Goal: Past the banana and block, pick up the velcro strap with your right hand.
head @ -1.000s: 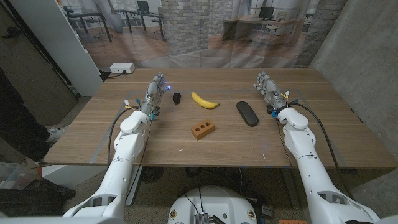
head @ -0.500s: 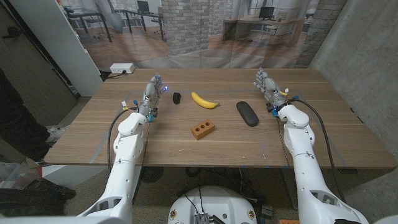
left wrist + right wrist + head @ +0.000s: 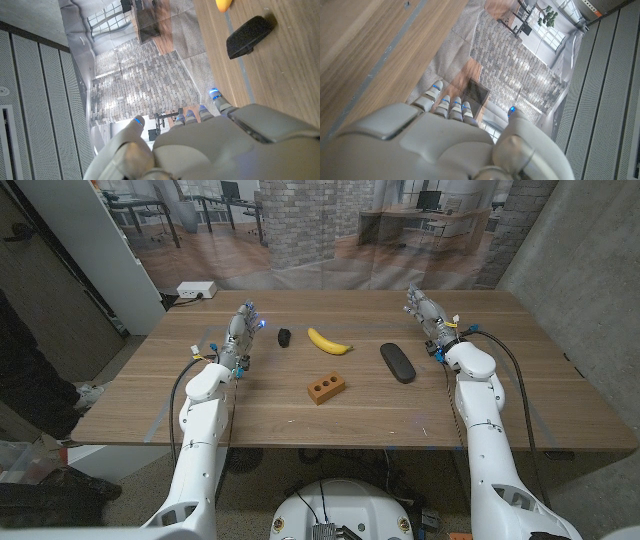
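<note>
On the wooden table (image 3: 300, 415), toward its far side and left of centre, sits the velcro strap (image 3: 284, 337), a small dark roll lying by itself. Just to its right lies the banana (image 3: 329, 341), yellow and curved, close to the strap but apart from it. Nearer the robot, in front of the banana, rests the block (image 3: 326, 388), an orange-brown brick shape with holes in its top face. To the right of the banana lies a dark oblong case (image 3: 397, 362), angled on the wood. The right hand (image 3: 426, 317) is well above the far right part of the table, well apart from the strap, with the case, banana and block between them; its fingers reach out toward the table's far edge, slightly apart, and it holds nothing. The left hand (image 3: 243, 330) is beside the strap on the strap's left, near but not touching it, fingers also extended and holding nothing. From the left wrist view the strap (image 3: 249, 36) shows as a dark rounded shape on the wood beyond the left hand's fingers.
</note>
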`<state>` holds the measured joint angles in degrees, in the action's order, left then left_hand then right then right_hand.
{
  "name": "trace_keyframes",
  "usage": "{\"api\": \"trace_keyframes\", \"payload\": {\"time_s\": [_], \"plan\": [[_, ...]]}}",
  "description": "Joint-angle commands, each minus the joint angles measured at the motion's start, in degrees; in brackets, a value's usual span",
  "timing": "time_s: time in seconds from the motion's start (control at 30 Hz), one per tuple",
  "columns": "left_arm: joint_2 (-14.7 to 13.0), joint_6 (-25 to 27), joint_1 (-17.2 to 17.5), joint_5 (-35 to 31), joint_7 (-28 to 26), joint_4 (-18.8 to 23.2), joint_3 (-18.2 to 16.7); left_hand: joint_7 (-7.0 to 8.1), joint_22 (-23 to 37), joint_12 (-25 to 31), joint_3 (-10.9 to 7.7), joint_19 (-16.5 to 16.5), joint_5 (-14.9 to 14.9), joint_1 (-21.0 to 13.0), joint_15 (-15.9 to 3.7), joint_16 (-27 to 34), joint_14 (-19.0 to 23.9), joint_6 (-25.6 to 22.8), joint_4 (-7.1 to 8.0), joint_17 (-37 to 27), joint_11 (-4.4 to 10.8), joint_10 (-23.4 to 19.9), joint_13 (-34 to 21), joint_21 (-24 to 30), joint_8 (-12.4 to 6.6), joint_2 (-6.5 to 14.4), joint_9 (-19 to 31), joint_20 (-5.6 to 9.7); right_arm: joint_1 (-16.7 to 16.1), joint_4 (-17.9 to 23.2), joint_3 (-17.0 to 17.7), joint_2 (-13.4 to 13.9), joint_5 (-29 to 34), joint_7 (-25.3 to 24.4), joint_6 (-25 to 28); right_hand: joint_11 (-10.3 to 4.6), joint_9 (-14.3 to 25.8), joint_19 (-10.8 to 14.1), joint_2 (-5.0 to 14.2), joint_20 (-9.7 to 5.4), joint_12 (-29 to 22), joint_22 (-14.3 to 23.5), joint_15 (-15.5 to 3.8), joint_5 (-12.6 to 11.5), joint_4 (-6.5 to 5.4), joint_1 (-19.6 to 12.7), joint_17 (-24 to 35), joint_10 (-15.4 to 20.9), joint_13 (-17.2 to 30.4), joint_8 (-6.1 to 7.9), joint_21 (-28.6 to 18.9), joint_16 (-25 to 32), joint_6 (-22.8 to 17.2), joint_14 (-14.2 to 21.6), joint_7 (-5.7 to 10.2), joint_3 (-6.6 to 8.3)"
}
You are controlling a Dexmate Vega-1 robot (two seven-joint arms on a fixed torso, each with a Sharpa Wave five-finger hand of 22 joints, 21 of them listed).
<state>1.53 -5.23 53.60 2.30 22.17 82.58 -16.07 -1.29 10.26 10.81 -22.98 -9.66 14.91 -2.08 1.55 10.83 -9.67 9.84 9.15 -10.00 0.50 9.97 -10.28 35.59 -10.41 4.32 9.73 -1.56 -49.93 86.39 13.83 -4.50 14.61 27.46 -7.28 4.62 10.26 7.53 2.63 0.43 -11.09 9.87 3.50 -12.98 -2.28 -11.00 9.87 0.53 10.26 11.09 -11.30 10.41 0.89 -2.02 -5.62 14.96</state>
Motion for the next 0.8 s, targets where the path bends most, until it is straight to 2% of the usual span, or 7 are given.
{"api": "trace_keyframes", "payload": {"time_s": [0.03, 0.2, 0.8], "plan": [[0.2, 0.9, 1.1, -1.1, -0.3, 2.3, -1.3, -0.62, 0.3, 0.5, -0.09, -15.0, 0.4, -0.4, 0.27, 0.6, -17.9, 12.4, -0.35, -0.3, -0.66, 16.0, -0.2, 0.0, -0.45, 3.0, 0.2, -0.46, 0.2, 2.7, -0.9, -1.0, 5.2, 0.5, -0.2, 0.30, 0.3, 0.6, -0.26, -0.07, -0.5, 0.1, 0.10, 0.2, 0.71, -0.9, 0.2, 0.7, 0.3, 0.57, -0.4, 0.6, -0.9, 0.8, -0.46, 0.00], [0.1, 1.3, 1.4, -1.2, -0.5, 3.0, -1.7, -0.85, 0.2, 0.6, -0.07, -14.6, 0.4, -0.5, 0.47, 0.7, -17.6, 12.0, -0.45, -0.3, -0.78, 15.6, -0.3, 0.0, -0.54, 2.9, 0.2, -0.55, 0.6, 2.9, -1.3, -1.4, 6.3, 0.5, -0.7, 0.41, 0.3, 1.6, -0.90, -0.18, -0.6, 0.2, 0.21, 0.2, 1.35, -1.4, 0.2, 1.4, 0.4, 0.65, -0.7, 0.8, -1.4, 1.6, -0.64, -0.21], [-0.1, 1.7, 2.2, -1.2, -0.8, 4.5, -2.7, -1.19, 0.2, 0.7, -0.04, -14.1, 0.4, -0.6, 0.59, 0.7, -17.2, 11.1, -0.59, -0.3, -1.16, 14.9, -0.3, -0.3, -0.57, 2.9, 0.3, -0.75, 1.3, 4.0, -2.8, -1.8, 10.0, 0.8, -2.5, 0.67, 0.3, 1.9, -1.72, -0.33, -0.6, 0.2, 0.40, 0.3, 2.06, -1.8, 0.2, 1.7, 0.4, 0.64, -0.7, 0.7, -1.8, 1.9, -0.87, -0.56]]}}
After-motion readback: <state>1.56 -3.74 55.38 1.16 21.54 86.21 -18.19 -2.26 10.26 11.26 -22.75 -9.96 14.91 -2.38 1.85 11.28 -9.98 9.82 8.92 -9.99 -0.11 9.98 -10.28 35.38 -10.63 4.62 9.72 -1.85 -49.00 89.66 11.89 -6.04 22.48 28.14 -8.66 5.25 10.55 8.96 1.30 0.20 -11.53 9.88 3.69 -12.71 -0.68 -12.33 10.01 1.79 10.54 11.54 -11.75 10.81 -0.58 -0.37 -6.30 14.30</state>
